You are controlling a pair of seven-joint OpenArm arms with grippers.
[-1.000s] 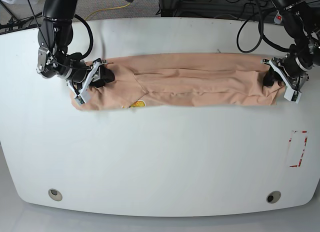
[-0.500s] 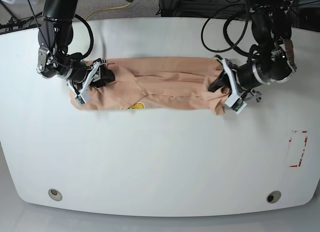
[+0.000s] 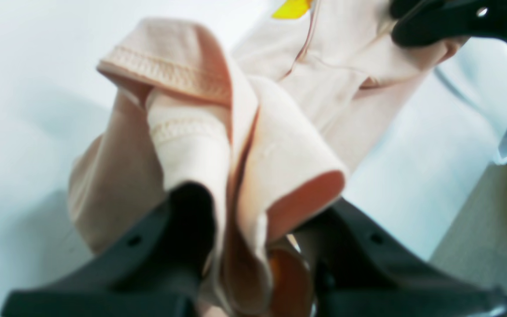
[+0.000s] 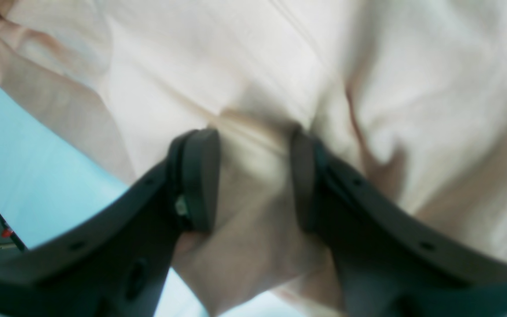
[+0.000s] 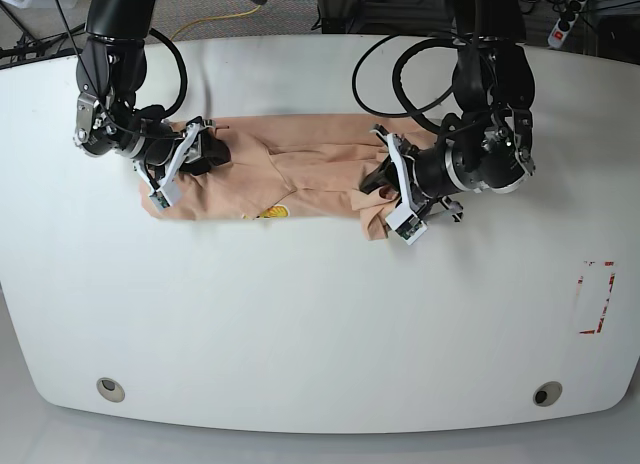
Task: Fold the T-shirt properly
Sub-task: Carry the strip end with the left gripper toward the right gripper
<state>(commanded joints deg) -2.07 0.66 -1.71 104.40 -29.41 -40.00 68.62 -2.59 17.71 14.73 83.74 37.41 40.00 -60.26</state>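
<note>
1. The T-shirt [image 5: 290, 174] is lying as a long band on the white table [image 5: 320, 314], its long axis running straight from one gripper to the other, across the base view.
2. The right gripper [image 5: 190, 156] is pinching one end of that band; in its wrist view the two dark fingers [image 4: 196, 180] are sitting either side of a bunched ridge of cloth, pressed into it.
3. The left gripper [image 5: 392, 196] is clamping the opposite end, and the cloth beside it is doubling over itself into a thick, puckered lump.
4. From the left wrist camera, the shirt [image 3: 253, 132] is rising out from between the gripper's [image 3: 244, 246] dark fingers [image 3: 183, 229], with a stitched hem curling over at the top and an orange-tinted fold edge showing just beside the far finger.
5. The cloth is looking plain peach-pink, soft and creased, with lengthwise wrinkles running along the band between the grippers.
6. A small yellow mark [image 5: 279, 211] is showing on the band's near edge, closer to the right gripper than to the left one; the same yellow [image 3: 292, 8] is peeking in at the top of the left wrist view, ahead of the fingers.
7. In the right wrist view the cloth [image 4: 324, 79] is filling nearly everything ahead of the fingers, with pale table showing off to one side.
</note>
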